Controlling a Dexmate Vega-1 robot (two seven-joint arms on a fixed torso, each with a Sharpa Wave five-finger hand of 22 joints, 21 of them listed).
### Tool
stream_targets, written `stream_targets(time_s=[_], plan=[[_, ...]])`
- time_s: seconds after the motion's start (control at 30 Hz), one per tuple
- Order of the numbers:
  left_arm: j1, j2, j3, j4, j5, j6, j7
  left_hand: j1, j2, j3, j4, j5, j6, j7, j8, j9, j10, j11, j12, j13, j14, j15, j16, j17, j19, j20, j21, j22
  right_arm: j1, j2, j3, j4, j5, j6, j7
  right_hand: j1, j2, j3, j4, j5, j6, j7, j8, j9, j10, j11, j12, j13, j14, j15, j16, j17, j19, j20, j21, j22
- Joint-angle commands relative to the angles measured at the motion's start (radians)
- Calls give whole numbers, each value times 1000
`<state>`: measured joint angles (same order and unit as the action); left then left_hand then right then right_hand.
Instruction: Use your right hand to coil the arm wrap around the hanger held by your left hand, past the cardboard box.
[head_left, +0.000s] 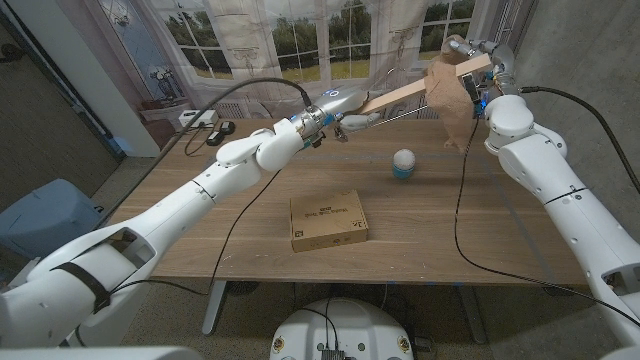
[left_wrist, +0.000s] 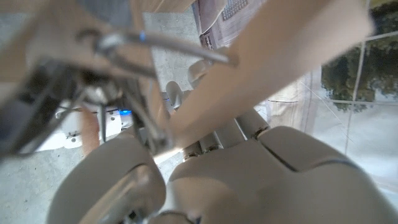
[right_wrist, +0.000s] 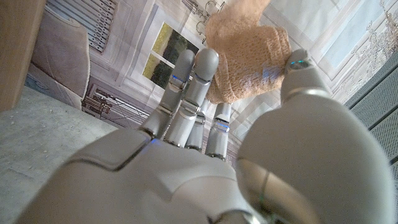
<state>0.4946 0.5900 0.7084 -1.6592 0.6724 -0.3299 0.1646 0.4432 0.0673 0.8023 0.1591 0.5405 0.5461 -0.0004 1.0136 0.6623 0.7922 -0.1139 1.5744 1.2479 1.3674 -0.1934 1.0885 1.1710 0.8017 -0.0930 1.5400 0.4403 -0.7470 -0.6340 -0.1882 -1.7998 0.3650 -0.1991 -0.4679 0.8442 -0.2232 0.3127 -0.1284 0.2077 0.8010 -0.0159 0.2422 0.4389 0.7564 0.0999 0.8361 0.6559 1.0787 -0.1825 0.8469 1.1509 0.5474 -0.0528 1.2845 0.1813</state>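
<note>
My left hand (head_left: 350, 121) gripped hanger (head_left: 405, 95) at 12 o'clock past cardboard box (head_left: 328, 221); my right hand (head_left: 478, 58) pinched arm wrap (head_left: 450, 100) at its 1 o'clock end.

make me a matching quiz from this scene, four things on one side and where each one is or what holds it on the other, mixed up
Things:
1. cardboard box
2. hanger
3. arm wrap
4. white and blue roll

Places:
A. held up by the left hand above the table's far side
B. lying flat on the table, nearest the robot
C. hanging at the hanger's far end, gripped by the right hand
D. standing on the table beyond the box, under the hanger

Pairs: 1-B, 2-A, 3-C, 4-D
</note>
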Motion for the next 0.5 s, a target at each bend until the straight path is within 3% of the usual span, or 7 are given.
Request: stream_targets(time_s=[0.03,0.27,0.5], plan=[[-3,44,12,-26,159,63,49,2,6,6,2,0,1,7,5,-3,6,-2,8,2,2,-3,0,-1,-7,-41,6,5,-6,-17,-9,-5,17,-7,-25,386,393,3,-1,5,236,46,0,3,168,-135,-1,5,1,-33,-2,5,-2,-16,8,3],[-8,49,5,-16,84,48,7,1,7,7,2,0,1,7,11,-5,9,0,8,2,0,-5,2,4,-4,-41,4,1,5,-10,-31,17,15,-1,-26,386,392,3,-1,5,240,48,0,4,170,-135,-2,5,0,-33,-5,3,-3,-16,12,2],[-32,61,-23,-16,-113,21,-163,1,8,7,2,0,5,10,13,-9,8,-1,8,2,1,-3,1,0,-5,-40,5,2,-9,13,-53,73,30,12,-25,386,392,3,-1,5,239,48,-2,7,172,-134,-4,4,2,-33,-4,6,-4,-17,16,1]])
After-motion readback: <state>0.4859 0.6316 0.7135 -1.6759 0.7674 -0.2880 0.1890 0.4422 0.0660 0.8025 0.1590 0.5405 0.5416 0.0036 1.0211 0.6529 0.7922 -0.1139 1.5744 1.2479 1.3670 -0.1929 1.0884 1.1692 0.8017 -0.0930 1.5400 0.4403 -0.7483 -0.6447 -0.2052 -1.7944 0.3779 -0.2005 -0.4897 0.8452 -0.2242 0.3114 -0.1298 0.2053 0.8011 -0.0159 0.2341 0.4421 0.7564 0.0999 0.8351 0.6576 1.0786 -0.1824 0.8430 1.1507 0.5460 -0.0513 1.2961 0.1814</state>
